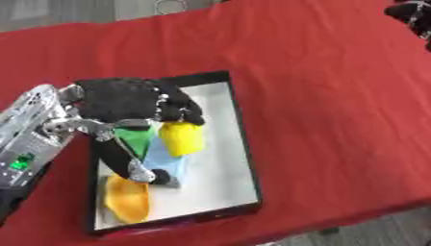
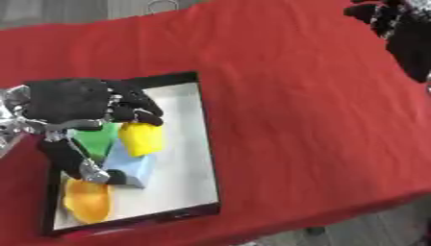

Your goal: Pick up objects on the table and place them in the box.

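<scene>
A red cloth covers the tabletop (image 1: pixel 320 96), wrinkled in places, with grey floor showing past its far and near edges. On the left part of it lies a shallow box (image 1: pixel 244 144) with a black rim and a white floor, its long side running from far to near.

The left hand (image 1: pixel 126 103) comes in from the left on a silver forearm and hangs over the far half of the box. Its black fingers (image 1: pixel 187 113) are open over the top of a yellow object (image 1: pixel 181 138); the thumb (image 1: pixel 126 163) stretches toward the near side. Whether the yellow object touches the box floor cannot be told.

Inside the box, under the hand, a green object (image 1: pixel 134 137) shows beside the yellow one, and a pale blue object (image 1: pixel 167 163) lies just near of them. At the near left corner of the box rests an orange-yellow rounded object (image 1: pixel 128 199).

The right hand (image 2: pixel 396 24) shows at the far right corner, dark, well apart from the box; how its fingers stand cannot be told.

A small green light (image 1: pixel 19 164) glows on the left forearm. No writing or label can be read on anything.
</scene>
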Available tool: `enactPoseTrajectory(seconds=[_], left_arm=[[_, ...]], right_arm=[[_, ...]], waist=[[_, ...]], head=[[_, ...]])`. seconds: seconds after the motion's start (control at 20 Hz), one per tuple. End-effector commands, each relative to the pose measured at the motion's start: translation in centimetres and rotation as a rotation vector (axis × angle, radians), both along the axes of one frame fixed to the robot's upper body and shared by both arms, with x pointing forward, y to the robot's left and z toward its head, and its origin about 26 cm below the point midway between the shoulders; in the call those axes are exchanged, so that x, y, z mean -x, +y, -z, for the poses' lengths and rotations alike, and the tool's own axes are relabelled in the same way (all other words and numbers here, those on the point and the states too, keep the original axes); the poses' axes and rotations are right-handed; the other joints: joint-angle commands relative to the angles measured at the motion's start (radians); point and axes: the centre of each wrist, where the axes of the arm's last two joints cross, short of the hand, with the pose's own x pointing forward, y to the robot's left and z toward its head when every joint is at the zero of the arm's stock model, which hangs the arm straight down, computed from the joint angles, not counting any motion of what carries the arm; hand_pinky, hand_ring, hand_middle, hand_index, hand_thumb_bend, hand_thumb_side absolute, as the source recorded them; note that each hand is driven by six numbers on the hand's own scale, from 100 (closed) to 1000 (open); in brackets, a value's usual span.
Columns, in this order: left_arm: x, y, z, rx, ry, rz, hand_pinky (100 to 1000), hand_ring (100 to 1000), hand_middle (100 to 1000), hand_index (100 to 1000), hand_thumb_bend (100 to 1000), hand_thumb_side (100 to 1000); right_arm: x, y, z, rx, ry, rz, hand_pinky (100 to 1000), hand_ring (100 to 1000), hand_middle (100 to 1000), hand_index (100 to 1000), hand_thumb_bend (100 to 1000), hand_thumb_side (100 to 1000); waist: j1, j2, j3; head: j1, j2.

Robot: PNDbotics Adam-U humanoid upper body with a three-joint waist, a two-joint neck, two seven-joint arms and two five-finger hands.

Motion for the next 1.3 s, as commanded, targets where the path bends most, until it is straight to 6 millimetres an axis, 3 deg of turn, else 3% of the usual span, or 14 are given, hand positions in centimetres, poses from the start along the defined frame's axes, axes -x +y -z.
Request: enactPoseTrajectory(seconds=[0.05, 0.15, 0.25, 0.3, 0.4, 0.45, 0.65, 0.7, 0.75, 0.9, 1.2, 1.25, 1.3], left_arm=[[0.2, 0.6, -1.5, -0.042, -0.061, 0.033, 963, 924, 871, 952, 601, 814], [0.2, 0.8, -1.6, -0.03, -0.066, 0.026, 963, 920, 869, 953, 591, 840], [0.4, 1.1, -1.9, 0.005, -0.063, 0.016, 959, 909, 860, 951, 485, 822], [0.6, 1.3, -2.1, 0.029, -0.061, 0.013, 959, 909, 860, 951, 485, 822], [1.5, 2.2, -3.7, 0.147, -0.066, 0.011, 936, 853, 824, 944, 139, 587], [2.3, 3.1, -4.8, 0.236, -0.063, 0.009, 929, 832, 815, 933, 100, 567], [4.9, 7.3, -9.0, 0.572, -0.021, -0.044, 885, 777, 778, 914, 100, 524], [5.2, 8.5, -9.8, 0.658, -0.004, -0.064, 881, 773, 773, 913, 100, 544], [5.3, 9.7, -10.5, 0.741, 0.018, -0.087, 883, 768, 768, 910, 100, 623], [5.9, 12.7, -11.8, 0.937, 0.102, -0.132, 886, 764, 767, 912, 100, 631], [6.6, 18.6, -11.6, 1.26, 0.205, -0.307, 890, 751, 763, 913, 100, 652], [6.6, 19.6, -11.2, 1.314, 0.222, -0.341, 890, 749, 763, 913, 100, 736], [6.6, 20.6, -10.7, 1.367, 0.239, -0.374, 890, 749, 762, 912, 100, 659]], right_arm=[[0.2, -0.2, -1.0, 0.034, -0.022, 0.001, 1000, 756, 693, 852, 100, 612], [0.2, -0.2, -1.0, 0.036, -0.022, 0.002, 1000, 756, 693, 851, 100, 613], [0.2, -0.3, -1.0, 0.036, -0.02, 0.003, 1000, 756, 693, 851, 100, 613], [0.2, -0.3, -0.9, 0.037, -0.02, 0.003, 1000, 756, 693, 851, 100, 613], [0.2, -0.3, -1.0, 0.035, -0.021, 0.003, 1000, 757, 693, 851, 100, 610], [0.2, -0.3, -1.0, 0.034, -0.022, 0.004, 1000, 757, 693, 851, 100, 609], [0.3, -0.4, -1.0, 0.039, -0.018, 0.007, 1000, 757, 693, 850, 100, 612], [0.3, -0.4, -1.0, 0.042, -0.017, 0.007, 1000, 757, 693, 850, 100, 612], [0.3, -0.4, -1.0, 0.045, -0.017, 0.006, 1000, 757, 694, 850, 100, 610], [0.4, -0.3, -1.0, 0.052, -0.02, 0.002, 1000, 757, 696, 849, 100, 604], [0.7, -0.5, -1.1, 0.048, -0.047, 0.007, 1000, 760, 700, 848, 100, 589], [0.7, -0.5, -1.1, 0.047, -0.054, 0.01, 1000, 761, 701, 849, 100, 594], [0.8, -0.5, -1.1, 0.046, -0.062, 0.013, 1000, 761, 702, 849, 100, 585]], waist=[[0.003, -0.021, 0.0], [0.003, -0.022, 0.0], [0.003, -0.022, 0.001], [0.003, -0.022, 0.001], [0.005, -0.024, 0.002], [0.007, -0.024, 0.004], [0.011, -0.026, 0.011], [0.011, -0.026, 0.012], [0.011, -0.027, 0.015], [0.007, -0.029, 0.019], [-0.004, -0.026, 0.03], [-0.007, -0.025, 0.032], [-0.01, -0.024, 0.034]], head=[[0.001, 0.0], [0.001, 0.0], [0.0, 0.0], [0.0, 0.0], [-0.003, 0.0], [-0.01, 0.0], [-0.04, 0.0], [-0.049, 0.0], [-0.056, -0.002], [-0.062, -0.005], [-0.059, -0.012], [-0.062, -0.013], [-0.064, -0.014]])
